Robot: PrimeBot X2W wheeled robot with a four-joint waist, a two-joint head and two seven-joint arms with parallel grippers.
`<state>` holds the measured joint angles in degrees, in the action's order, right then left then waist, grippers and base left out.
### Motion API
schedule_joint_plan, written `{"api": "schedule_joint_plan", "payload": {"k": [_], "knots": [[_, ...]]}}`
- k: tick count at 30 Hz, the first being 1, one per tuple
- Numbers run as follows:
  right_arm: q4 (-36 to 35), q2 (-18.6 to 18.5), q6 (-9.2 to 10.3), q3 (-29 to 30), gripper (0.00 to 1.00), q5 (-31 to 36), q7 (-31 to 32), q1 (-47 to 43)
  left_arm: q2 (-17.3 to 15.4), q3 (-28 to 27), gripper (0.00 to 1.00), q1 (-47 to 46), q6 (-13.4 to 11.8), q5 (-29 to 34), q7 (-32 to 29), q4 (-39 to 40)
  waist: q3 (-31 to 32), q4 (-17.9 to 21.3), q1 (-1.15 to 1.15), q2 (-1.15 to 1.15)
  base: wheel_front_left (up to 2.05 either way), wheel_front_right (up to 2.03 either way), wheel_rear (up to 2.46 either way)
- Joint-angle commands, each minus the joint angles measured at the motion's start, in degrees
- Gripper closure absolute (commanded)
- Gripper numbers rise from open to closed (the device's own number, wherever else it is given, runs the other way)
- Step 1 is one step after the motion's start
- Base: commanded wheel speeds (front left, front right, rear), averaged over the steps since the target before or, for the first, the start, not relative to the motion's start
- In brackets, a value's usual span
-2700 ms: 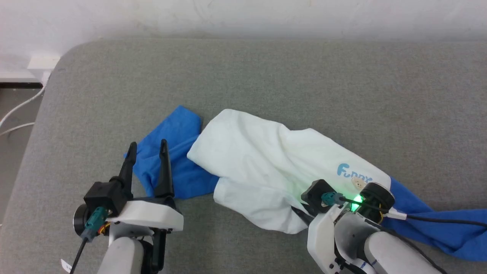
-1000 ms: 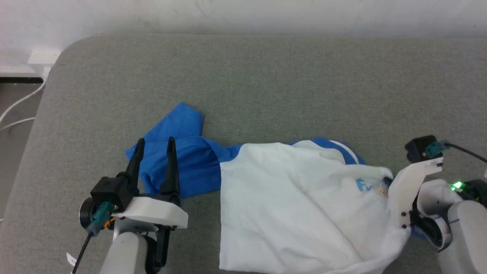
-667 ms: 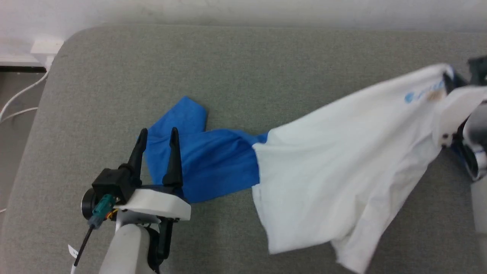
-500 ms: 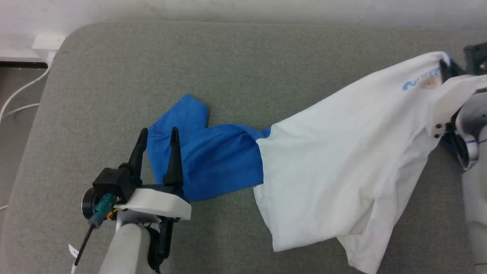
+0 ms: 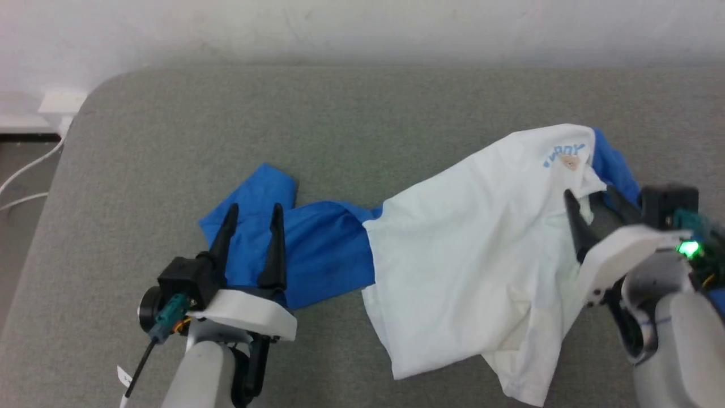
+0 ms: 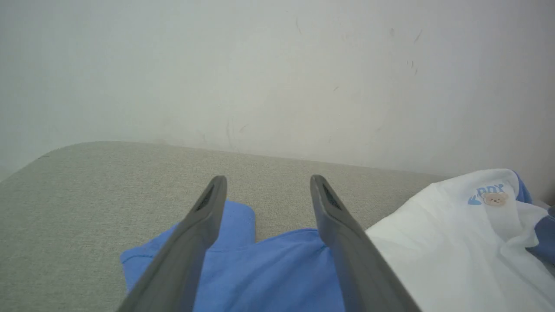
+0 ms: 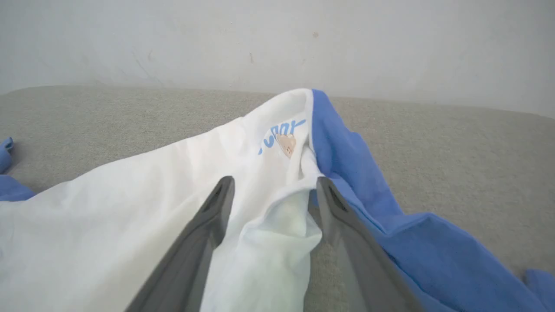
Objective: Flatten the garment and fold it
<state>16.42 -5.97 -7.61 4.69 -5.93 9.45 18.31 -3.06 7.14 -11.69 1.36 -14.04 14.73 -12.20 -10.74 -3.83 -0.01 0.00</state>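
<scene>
Head view looks down; both wrist views face the wall point(image 6: 277, 65), sharing the garment point(image 5: 470, 255).

Grey fabric cushion point(image 5: 362, 113) w/ rounded far-left corner; far edge meets scuffed white wall point(image 5: 362, 28). Off its left edge: white cable point(image 5: 34, 163), white box point(image 5: 59, 102) by wall.

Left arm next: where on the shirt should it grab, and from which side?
Likely the blue sleeve end of the garment: it lies flat and free on the grey surface, just beyond the open left gripper. Come from above, straddling its edge; the rest is bunched rightward.
</scene>
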Motion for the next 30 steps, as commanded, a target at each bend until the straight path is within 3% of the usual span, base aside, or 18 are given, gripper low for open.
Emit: {"api": "schedule_joint_plan", "payload": {"k": [1, 6, 15, 20, 25, 30], "knots": [[-0.9, 0.3, 0.12, -0.1, 0.00, -0.5, -0.5, -1.4, 0.2, 0.4, 0.00, 0.6, 0.4, -0.1, 0.3, -0.3, 1.6, 1.7, 0.01, 0.00, 0.00, 0.00, 0.00], [-6.4, 2.5, 0.12, -0.2, 0.00, -4.5, -0.5, -8.7, 0.2, 4.2, 0.00, -0.3, 1.3, -3.4, -1.4, -2.9, 2.5, 4.3, 0.01, 0.00, 0.00, 0.00, 0.00], [-6.7, 3.1, 0.12, 0.6, 0.00, -6.5, 7.2, -7.9, 0.2, 11.6, 0.00, -6.2, 0.8, -14.3, -15.2, -9.1, 1.8, 5.4, 0.01, 0.00, 0.00, 0.00, 0.00], [-5.8, 3.1, 0.12, -0.1, 0.00, -6.8, 8.5, -5.1, 0.2, 14.7, 0.00, -11.8, -1.1, -18.7, -22.0, -13.2, 0.8, 5.2, 0.01, 0.00, 0.00, 0.00, 0.00], [-4.4, 3.1, 0.12, -1.1, 0.00, -6.5, 7.9, -2.3, 0.2, 16.1, 0.00, -16.9, -6.8, -17.7, -26.9, -19.3, -0.5, 5.4, 0.01, 0.00, 0.00, 0.00, 0.00], [-4.3, 3.1, 0.12, -2.0, 0.00, -7.4, 6.6, -1.6, 0.1, 17.1, 0.00, -19.4, -9.6, -17.4, -31.5, -23.7, -1.6, 5.9, 0.01, 0.00, 0.00, 0.00, 0.00]]}}
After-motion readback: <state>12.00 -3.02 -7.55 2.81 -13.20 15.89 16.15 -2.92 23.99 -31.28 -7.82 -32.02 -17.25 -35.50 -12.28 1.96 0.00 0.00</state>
